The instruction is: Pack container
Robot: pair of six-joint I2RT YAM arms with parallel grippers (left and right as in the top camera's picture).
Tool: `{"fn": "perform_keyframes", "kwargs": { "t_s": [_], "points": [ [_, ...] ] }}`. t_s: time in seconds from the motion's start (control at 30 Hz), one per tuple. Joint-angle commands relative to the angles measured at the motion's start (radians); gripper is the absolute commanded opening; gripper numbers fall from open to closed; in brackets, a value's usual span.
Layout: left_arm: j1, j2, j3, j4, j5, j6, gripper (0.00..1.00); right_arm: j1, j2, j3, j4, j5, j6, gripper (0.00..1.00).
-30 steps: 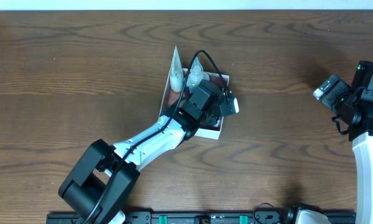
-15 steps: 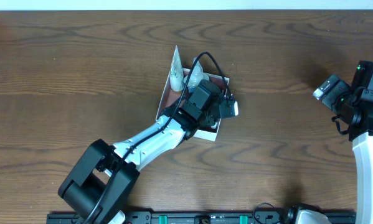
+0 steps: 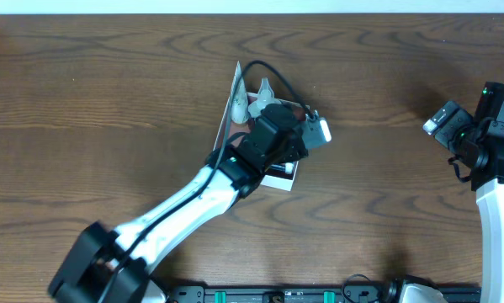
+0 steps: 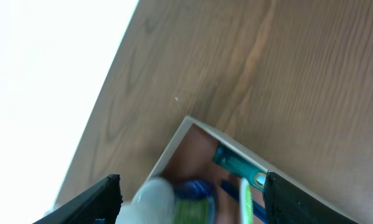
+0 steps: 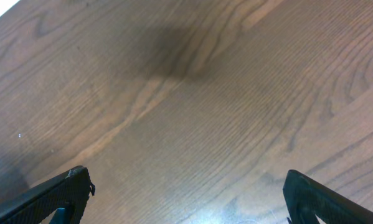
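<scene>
The container [image 3: 278, 180], a shallow white box with a reddish-brown inside [image 4: 194, 154], sits mid-table with a white tapered tube standing up in it. My left gripper [image 3: 267, 108] hovers over it, tilted down into the box. In the left wrist view this gripper [image 4: 192, 182] is open, its fingers wide apart and clear of everything. Below them in the box lie a white-capped bottle with a green label [image 4: 167, 200], something blue and a teal toothbrush-like item [image 4: 236, 165]. My right gripper [image 3: 453, 126] stands far right, open [image 5: 186, 174] over bare wood.
White bottle tips [image 3: 263, 87] poke out at the container's far side. The left arm [image 3: 176, 215] stretches from the near-left edge to the box, hiding most of its inside from overhead. Brown wooden table [image 3: 108, 101] surrounds the box.
The left gripper's jaws have gone from shut to wide open, and its head has shifted slightly toward the far right over the container. The right arm has not moved.
</scene>
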Motion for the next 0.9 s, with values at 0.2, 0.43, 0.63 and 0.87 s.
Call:
{"fn": "perform_keyframes", "kwargs": {
  "t_s": [0.2, 0.43, 0.63, 0.87],
  "points": [
    [0.005, -0.142, 0.012, -0.321, -0.150, -0.329, 0.73, -0.007, -0.006, 0.008, -0.001, 0.013, 0.003, 0.99],
    [0.072, -0.193, 0.011, -0.459, -0.377, -0.605, 0.77, -0.008, -0.006, 0.008, -0.001, 0.013, 0.003, 0.99],
    [0.287, -0.150, 0.004, -0.459, -0.376, -0.838, 0.83, -0.008, -0.006, 0.008, -0.001, 0.013, 0.004, 0.99],
    [0.497, -0.059, 0.003, -0.436, -0.339, -0.907, 0.86, -0.007, -0.006, 0.008, -0.001, 0.013, 0.003, 0.99]
  ]
}}
